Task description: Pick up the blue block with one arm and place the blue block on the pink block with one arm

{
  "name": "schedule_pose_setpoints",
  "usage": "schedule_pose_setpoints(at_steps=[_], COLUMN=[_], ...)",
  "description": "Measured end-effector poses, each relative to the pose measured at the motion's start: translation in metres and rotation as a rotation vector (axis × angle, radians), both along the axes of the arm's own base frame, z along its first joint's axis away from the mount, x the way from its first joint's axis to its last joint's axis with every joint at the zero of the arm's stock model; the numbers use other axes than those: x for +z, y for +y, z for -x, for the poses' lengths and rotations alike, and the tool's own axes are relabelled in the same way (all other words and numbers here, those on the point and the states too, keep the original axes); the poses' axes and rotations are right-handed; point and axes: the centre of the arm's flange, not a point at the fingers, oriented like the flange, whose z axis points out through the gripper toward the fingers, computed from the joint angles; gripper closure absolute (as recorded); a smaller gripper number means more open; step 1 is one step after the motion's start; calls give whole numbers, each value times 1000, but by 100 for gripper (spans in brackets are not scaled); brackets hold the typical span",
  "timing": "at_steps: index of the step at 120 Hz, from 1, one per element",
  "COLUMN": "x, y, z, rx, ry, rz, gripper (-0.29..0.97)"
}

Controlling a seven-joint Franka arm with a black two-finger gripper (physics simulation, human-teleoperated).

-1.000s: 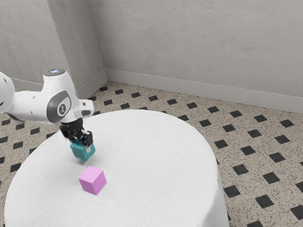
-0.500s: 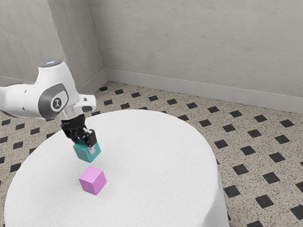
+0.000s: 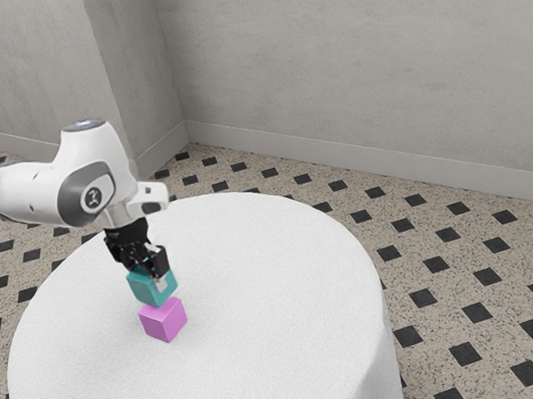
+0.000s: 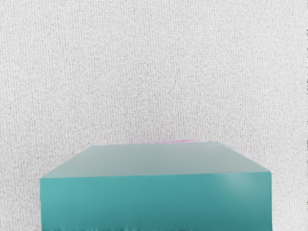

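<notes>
one pink sliver under blue block

Blue block — teal-tinted, pink block, white table, beige speckled floor — black diamonds

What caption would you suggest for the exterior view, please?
Gripper holding the blue block directly over the pink block.

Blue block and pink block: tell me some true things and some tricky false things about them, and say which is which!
1. The pink cube sits on the round white table. True.
2. The black two-finger gripper is open and empty. False: it is shut on the blue-green cube.
3. The blue-green cube is right above the pink cube. True.
4. The pink cube is on top of the blue-green cube. False: the pink cube is underneath.
</notes>
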Motion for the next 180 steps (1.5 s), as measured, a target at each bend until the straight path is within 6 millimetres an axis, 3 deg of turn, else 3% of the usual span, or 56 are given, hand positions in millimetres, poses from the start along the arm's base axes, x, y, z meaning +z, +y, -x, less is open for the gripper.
schedule_pose_setpoints(at_steps=[58, 123, 163, 180], x=[-1, -2, -1, -2], y=[-15, -4, -5, -4], z=[13, 18, 11, 11], rx=[5, 48, 47, 48], ry=[6, 11, 6, 7], rz=[6, 4, 0, 5], gripper=[32, 32, 32, 18])
